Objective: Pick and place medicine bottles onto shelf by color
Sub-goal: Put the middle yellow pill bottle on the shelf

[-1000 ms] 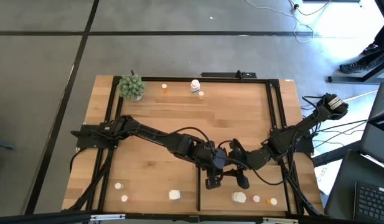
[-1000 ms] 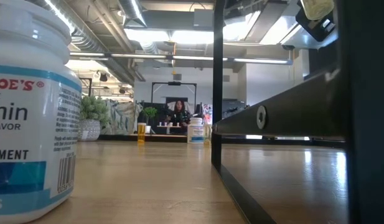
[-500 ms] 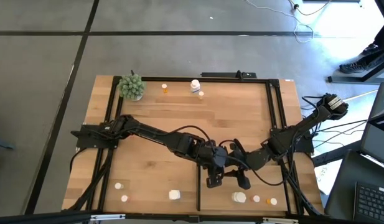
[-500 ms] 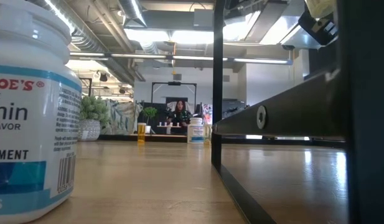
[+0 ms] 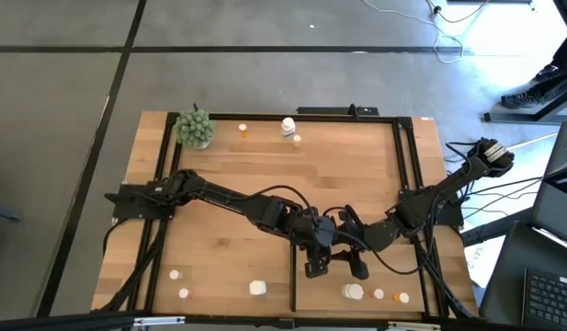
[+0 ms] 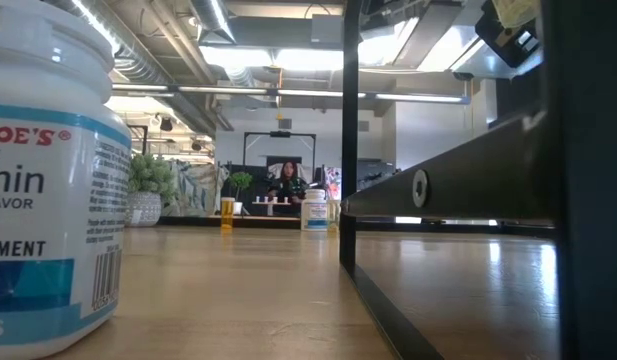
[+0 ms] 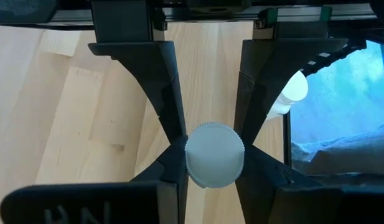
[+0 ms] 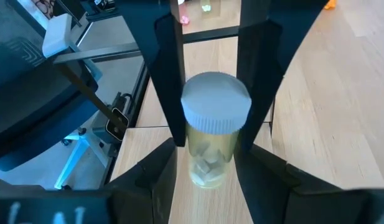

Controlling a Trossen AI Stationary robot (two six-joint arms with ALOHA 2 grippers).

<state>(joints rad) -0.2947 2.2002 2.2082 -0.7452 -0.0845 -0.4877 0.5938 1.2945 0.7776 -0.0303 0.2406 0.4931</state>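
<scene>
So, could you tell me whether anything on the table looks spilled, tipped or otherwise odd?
Nothing stands out. Each gripper, left and right, has its jaws closed on a bottle: a white-capped bottle and a clear bottle. The bottles at the far edge stand upright beside the plant.

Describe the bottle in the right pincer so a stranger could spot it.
Start over the middle of the table, where both arms meet. The right pincer grips a clear bottle with a ribbed white cap and pale contents. The left pincer's bottle shows only a white cap.
</scene>
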